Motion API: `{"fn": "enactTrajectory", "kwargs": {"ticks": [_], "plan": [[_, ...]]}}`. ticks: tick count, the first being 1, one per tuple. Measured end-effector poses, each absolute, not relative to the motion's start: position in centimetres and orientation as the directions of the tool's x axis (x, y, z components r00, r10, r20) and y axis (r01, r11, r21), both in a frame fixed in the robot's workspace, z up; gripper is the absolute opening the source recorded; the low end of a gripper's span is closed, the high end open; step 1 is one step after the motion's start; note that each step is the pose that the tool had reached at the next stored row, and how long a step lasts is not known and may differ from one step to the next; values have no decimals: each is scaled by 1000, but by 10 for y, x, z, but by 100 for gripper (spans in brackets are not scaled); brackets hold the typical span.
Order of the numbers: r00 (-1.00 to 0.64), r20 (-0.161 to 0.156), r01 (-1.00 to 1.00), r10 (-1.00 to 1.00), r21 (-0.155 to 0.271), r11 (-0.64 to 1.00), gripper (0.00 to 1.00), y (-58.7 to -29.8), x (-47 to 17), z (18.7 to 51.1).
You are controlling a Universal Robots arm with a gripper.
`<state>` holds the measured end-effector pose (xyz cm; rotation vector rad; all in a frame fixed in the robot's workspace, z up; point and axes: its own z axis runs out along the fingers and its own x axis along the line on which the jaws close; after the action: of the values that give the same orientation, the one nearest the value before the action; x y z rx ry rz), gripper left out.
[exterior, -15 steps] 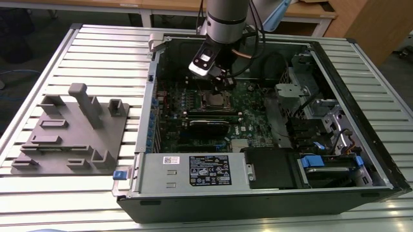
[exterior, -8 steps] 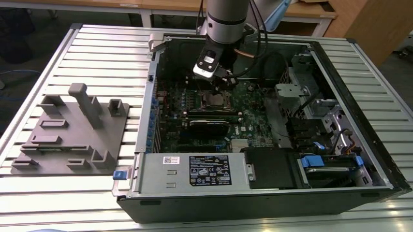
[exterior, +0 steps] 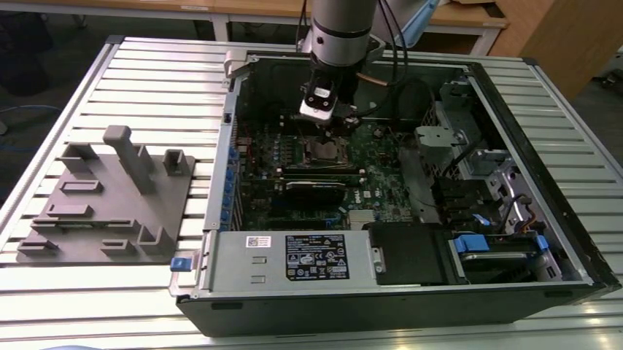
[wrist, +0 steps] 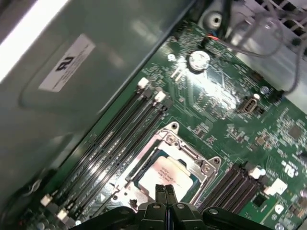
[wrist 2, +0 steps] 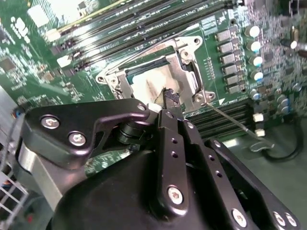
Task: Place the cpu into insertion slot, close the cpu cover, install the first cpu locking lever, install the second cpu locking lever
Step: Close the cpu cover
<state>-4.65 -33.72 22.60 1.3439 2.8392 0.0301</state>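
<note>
The cpu [wrist: 167, 175] [wrist 2: 147, 85], a silver-grey square chip, lies in the insertion slot [exterior: 326, 151] on the green motherboard. The cpu cover [wrist: 194, 160] [wrist 2: 188, 69], a silvery frame, lies down around the chip. My gripper [wrist: 165, 190] [wrist 2: 168, 97] [exterior: 329, 128] hangs just above the chip, its black fingers shut together with nothing between them. A thin locking lever [wrist 2: 231, 121] runs out from the socket's corner across the memory slots, ending in a bent handle [wrist 2: 259, 145]. In the exterior view the arm hides part of the socket.
Black memory slots [wrist: 122, 132] flank the socket. A long black expansion card [exterior: 314, 186] lies nearer the front, with the power supply [exterior: 292, 259] in front of it. Drive bays and cables [exterior: 486, 182] fill the case's right side. A grey fixture block [exterior: 107, 211] sits outside on the slatted table.
</note>
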Motion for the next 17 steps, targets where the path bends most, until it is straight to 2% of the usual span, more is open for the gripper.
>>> {"fn": "enactTrajectory", "kwargs": {"ticks": [17], "plan": [[-827, 9, 562, 562, 18, 827, 10, -337, -46, 225]]}}
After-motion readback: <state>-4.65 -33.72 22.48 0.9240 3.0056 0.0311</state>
